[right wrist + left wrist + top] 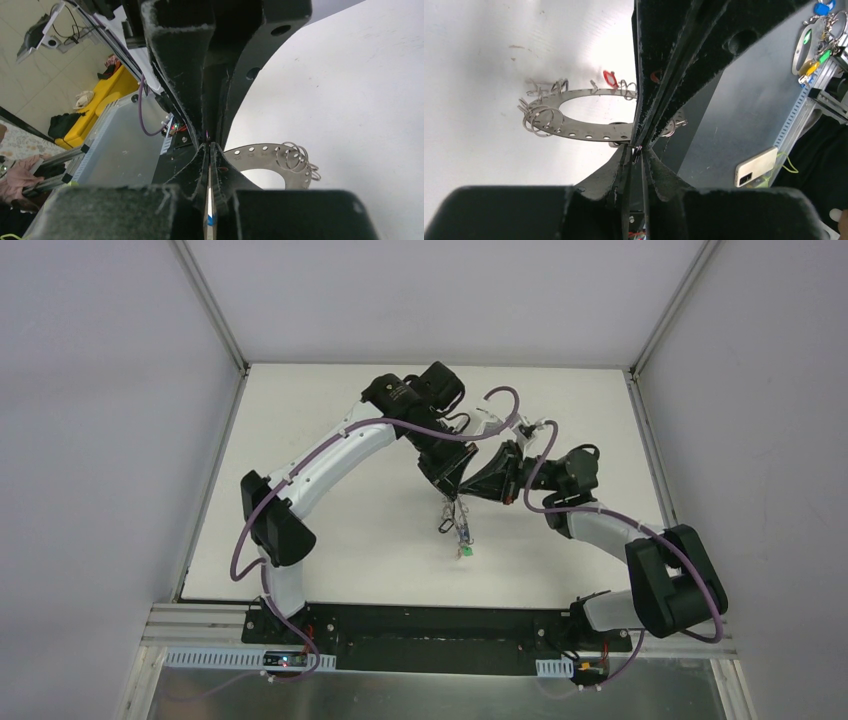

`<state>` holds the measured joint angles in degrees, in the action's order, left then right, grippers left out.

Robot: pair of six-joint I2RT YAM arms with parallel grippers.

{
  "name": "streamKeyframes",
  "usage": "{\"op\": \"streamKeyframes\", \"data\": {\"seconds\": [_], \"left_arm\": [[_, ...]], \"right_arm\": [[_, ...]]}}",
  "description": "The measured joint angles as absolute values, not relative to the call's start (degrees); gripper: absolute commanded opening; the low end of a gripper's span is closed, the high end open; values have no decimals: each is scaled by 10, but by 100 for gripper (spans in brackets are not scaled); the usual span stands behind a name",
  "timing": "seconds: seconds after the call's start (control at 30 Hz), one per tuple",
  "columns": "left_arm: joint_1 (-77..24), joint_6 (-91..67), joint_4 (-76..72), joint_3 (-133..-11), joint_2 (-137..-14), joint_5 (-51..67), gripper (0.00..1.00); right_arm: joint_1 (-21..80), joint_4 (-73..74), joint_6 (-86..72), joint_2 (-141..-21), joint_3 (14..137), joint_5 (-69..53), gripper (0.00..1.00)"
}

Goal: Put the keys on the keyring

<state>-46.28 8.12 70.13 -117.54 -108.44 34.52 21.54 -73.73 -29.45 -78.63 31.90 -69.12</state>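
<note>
So I'm looking at both arms nose to nose in the middle of the top view, over the counter. The right gripper is showing jaws pressed fully together. There's a silvery sliver with a bit of blue between them, low in its wrist view, and I can't tell if that's a key. The left gripper is sitting with its jaws very narrow, just a slit, and I can't tell whether it's pinching anything.

The keyring reads here as a flat grey hoop with punched holes. It's sitting centre-left in the left wrist view, its rim running right up to where the two sets of tips meet. Small split rings are bunched at its left end, with a red tag on the upper rim. From above, the keys are trailing just below the tips, green tag lowest.

What I'm worrying about:
- The tips are crowding each other, so a nudge from either arm is probably going to twist the hoop.
- If that left slit isn't a real grip, the bunch's weight is likely tipping the hoop away.
- The sliver has hardly any purchase, so it could flick out.
- The fingers are hiding the target hole, so I'd be threading blind.
</note>
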Motion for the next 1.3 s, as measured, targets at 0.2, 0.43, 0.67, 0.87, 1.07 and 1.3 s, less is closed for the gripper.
{"op": "streamKeyframes", "data": {"seconds": [0.2, 0.43, 0.67, 0.87, 1.07, 1.3], "left_arm": [[-434, 83, 564, -1053, -997, 368, 40], [-413, 78, 413, -942, -912, 376, 43], [-412, 53, 332, -903, -904, 406, 39], [-412, 29, 298, -900, -905, 435, 23], [-412, 18, 280, -888, -907, 451, 19], [-404, 1, 259, -873, -907, 466, 20]], "right_arm": [[202, -803, -366, -788, 317, -663, 0], [196, -833, -415, -788, 310, -635, 0], [182, -844, -451, -788, 301, -611, 0], [179, -847, -466, -788, 301, -604, 0], [174, -847, -471, -792, 301, -602, 0], [166, -848, -474, -794, 301, -604, 0]]}}
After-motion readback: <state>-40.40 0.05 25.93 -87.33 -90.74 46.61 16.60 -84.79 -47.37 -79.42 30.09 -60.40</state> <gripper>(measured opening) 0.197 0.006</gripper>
